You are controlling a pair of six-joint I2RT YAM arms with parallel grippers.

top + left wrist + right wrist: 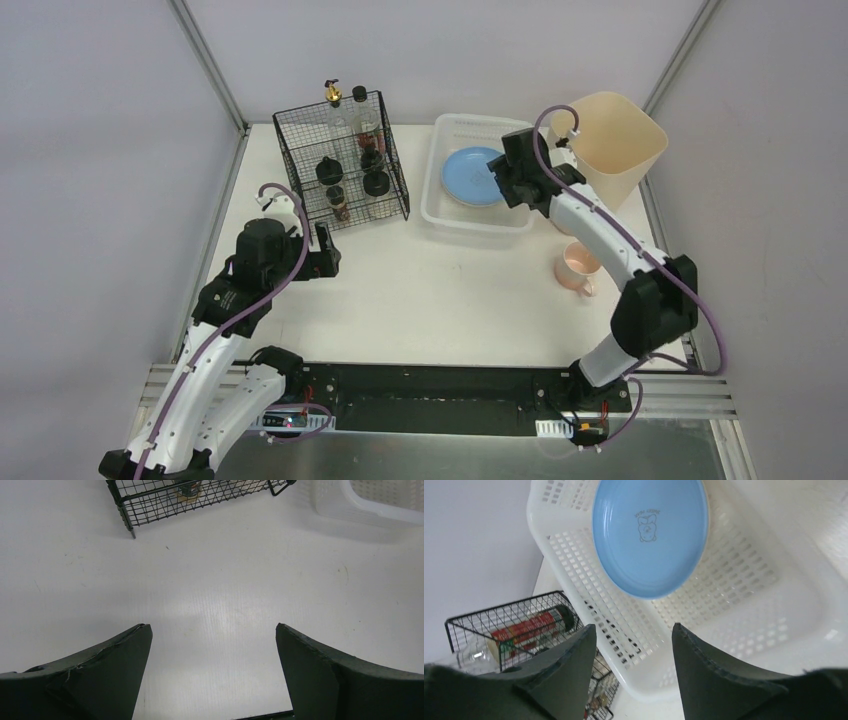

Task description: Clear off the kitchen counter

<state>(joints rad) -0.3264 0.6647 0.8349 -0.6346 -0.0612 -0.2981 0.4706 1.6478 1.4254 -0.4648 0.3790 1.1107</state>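
Pink cup (580, 268) shows overhead only; wrist views miss it.

wire rack (300, 150) — 1 | bottles (362, 105) inside — several, count unclear | white basket (475, 222) 1 | blue plate (475, 177) 1 | pink cup (578, 265) 1 | beige bin (615, 145) 1

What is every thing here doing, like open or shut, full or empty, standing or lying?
Left claw: open, empty, over bare kitchen counter.
Right claw: open, empty, above the white basket.
Blue plate: lying face up in the basket.
Basket: holds only the plate.
Wire rack: upright, with capped bottles inside.
Pink cup: upright on the counter.
Beige bin: upright, top open.
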